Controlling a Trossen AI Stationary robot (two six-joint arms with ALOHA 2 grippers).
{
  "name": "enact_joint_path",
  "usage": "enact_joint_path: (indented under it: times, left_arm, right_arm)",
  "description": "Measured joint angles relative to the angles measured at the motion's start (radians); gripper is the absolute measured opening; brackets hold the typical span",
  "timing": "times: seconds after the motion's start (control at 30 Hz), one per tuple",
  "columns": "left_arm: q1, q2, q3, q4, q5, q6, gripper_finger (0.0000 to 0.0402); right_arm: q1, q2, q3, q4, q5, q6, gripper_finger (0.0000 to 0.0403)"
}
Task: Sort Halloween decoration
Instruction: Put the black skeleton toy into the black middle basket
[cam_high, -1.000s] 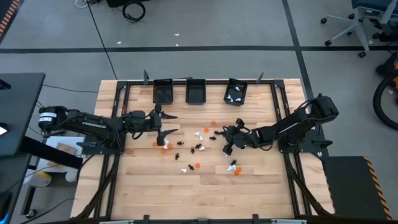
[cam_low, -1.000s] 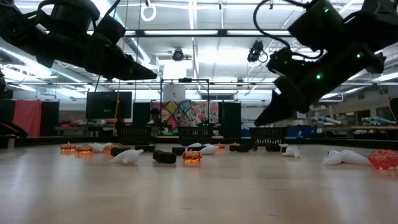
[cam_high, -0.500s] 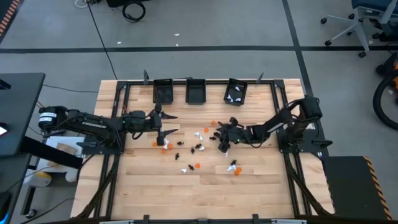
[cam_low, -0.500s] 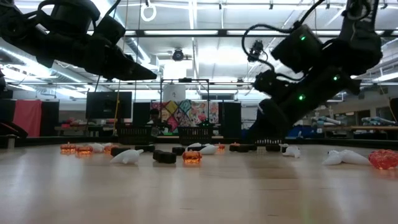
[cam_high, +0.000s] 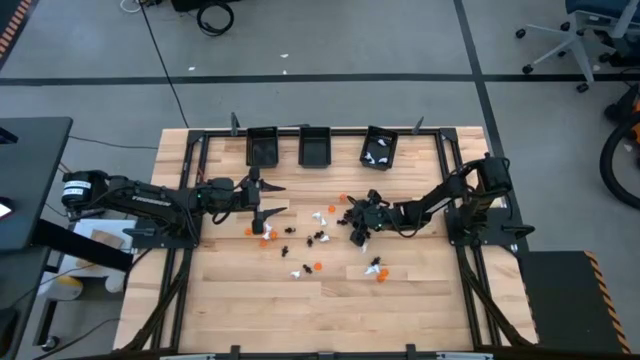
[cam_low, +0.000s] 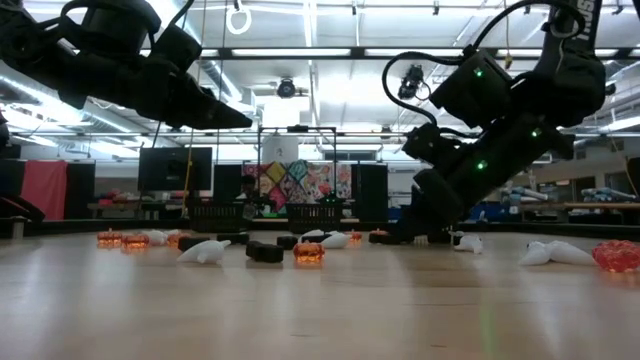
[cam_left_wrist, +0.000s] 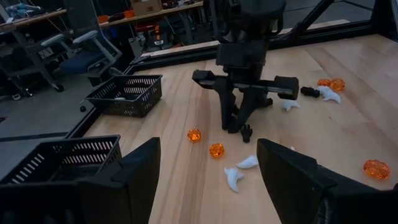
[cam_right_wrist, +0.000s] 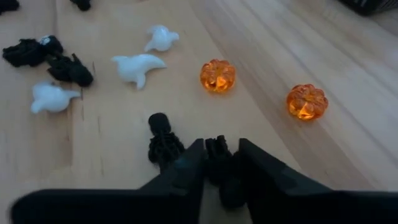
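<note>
From my station I read the right hand lowered to the surface just right of centre, its fingers set narrow around a small black trinket; contact on both sides appears likely, but I cannot confirm a firm grip from this angle. A second black figure stands just beside the fingers, at about 10 o'clock from the clamped piece. Two orange pumpkins lie beyond the hand, with white ghosts and further black pieces near them. The Halloween decoration is scattered across the middle of the surface between the two arms, a few pieces trailing toward 5 o'clock. The left hand hangs above the surface at 9 o'clock from the scatter, fingers spread wide and holding nothing. Three black bins sit along the 12 o'clock edge; the rightmost bin contains white pieces.
</note>
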Motion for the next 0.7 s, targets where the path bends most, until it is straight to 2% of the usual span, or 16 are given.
enact_joint_path:
  times: [0.13,0.37,0.47,0.6,0.7]
  left_arm:
    - [0.0,0.0,0.0,0.0,0.0,0.0,0.0254]
    - [0.0,0.0,0.0,0.0,0.0,0.0,0.0254]
    - [0.0,0.0,0.0,0.0,0.0,0.001,0.0254]
    - [0.0,0.0,0.0,0.0,0.0,0.014,0.0254]
    - [0.0,0.0,0.0,0.0,0.0,0.015,0.0254]
  right_arm:
    - [-0.003,-0.023,-0.003,-0.013,-0.011,-0.009,0.0046]
    - [-0.041,-0.039,0.045,-0.049,-0.038,-0.043,0.0045]
    - [-0.082,-0.037,0.117,-0.081,-0.057,-0.097,0.0046]
    - [-0.148,-0.022,0.216,-0.085,-0.133,-0.166,0.0048]
    - [-0.191,-0.013,0.299,-0.128,-0.144,-0.208,0.0049]
